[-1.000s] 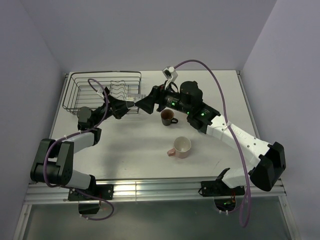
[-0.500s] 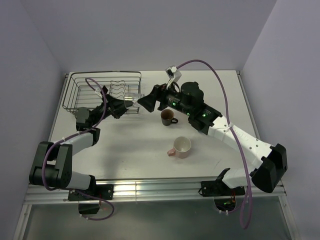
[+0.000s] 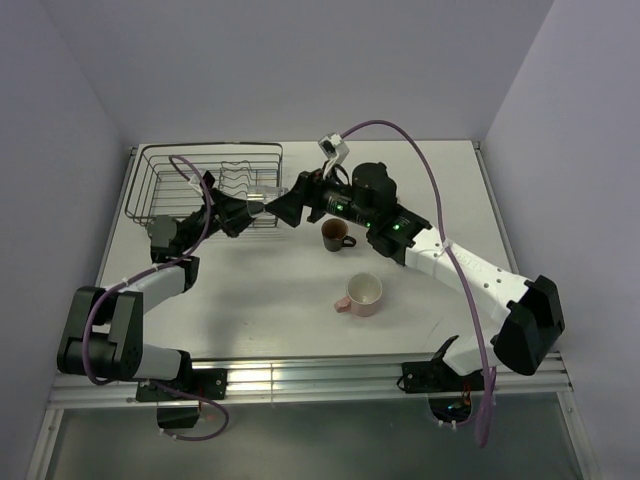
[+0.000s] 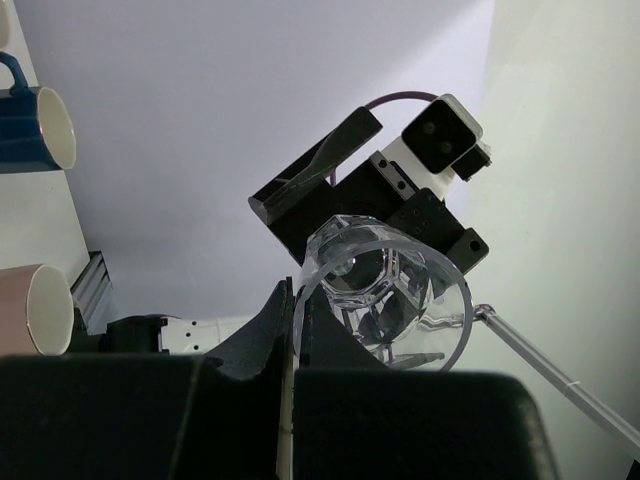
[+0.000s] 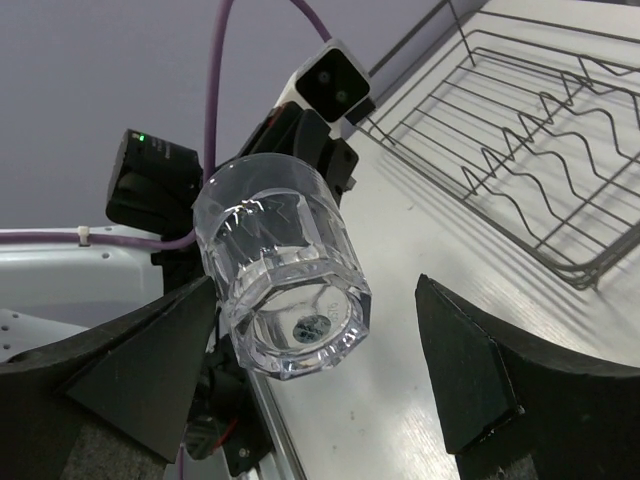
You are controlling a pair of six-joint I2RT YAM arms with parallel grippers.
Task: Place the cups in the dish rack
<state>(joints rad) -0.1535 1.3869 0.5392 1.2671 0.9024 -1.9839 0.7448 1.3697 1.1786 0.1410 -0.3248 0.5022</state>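
A clear glass tumbler [image 3: 262,197] hangs in the air at the front right corner of the dish rack [image 3: 175,205]. My left gripper [image 4: 292,300] is shut on the tumbler's [image 4: 385,290] rim, one finger inside and one outside. My right gripper [image 5: 315,285] stands open around the tumbler's [image 5: 285,270] base. Its left finger lies close beside the glass, and its right finger [image 5: 465,365] stands well apart. In the top view the right gripper [image 3: 281,205] faces the left gripper [image 3: 252,204]. A dark brown mug [image 3: 337,234] and a pink mug [image 3: 362,294] stand on the table.
The dish rack [image 5: 540,170] is a dark wire basket with upright dividers, at the table's back left. The left wrist view shows a dark mug [image 4: 35,125] and the pink mug [image 4: 40,310] at its left edge. Purple cables arc over both arms.
My right gripper has edged left, closing in around the tumbler's base. The left gripper has kept its hold and barely moved.
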